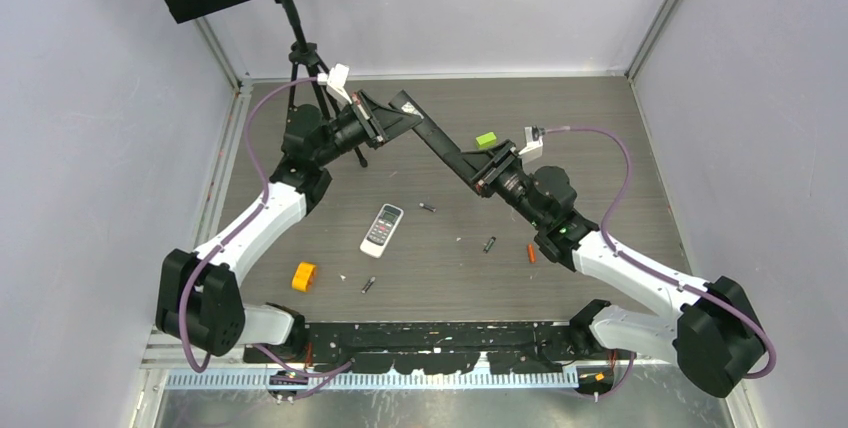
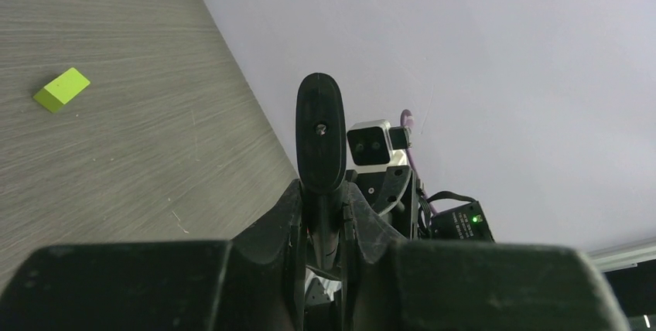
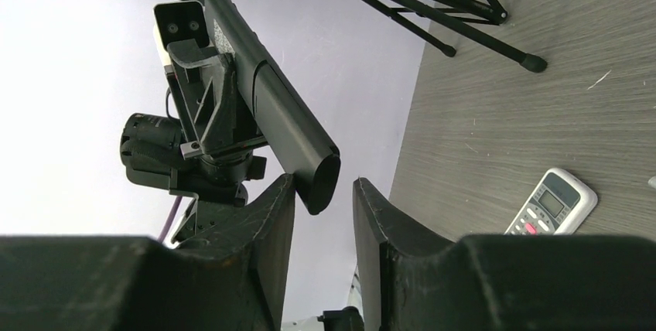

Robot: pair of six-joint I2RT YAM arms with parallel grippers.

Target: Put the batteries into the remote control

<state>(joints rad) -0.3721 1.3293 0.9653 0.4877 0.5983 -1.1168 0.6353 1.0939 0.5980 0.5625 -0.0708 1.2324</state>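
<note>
I am gripping the black remote [image 1: 437,140] by one end in the left gripper [image 2: 321,201], raised so its far end is sitting between the right gripper [image 3: 323,192] jaws, which are parted, presumably for opening it. The batteries [image 1: 489,244] are lying scattered on the table [image 1: 600,128] below.

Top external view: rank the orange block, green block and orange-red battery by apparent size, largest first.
1. orange block
2. green block, only slightly smaller; it lies farther from the camera, so this is unsure
3. orange-red battery, clearly smallest
</note>
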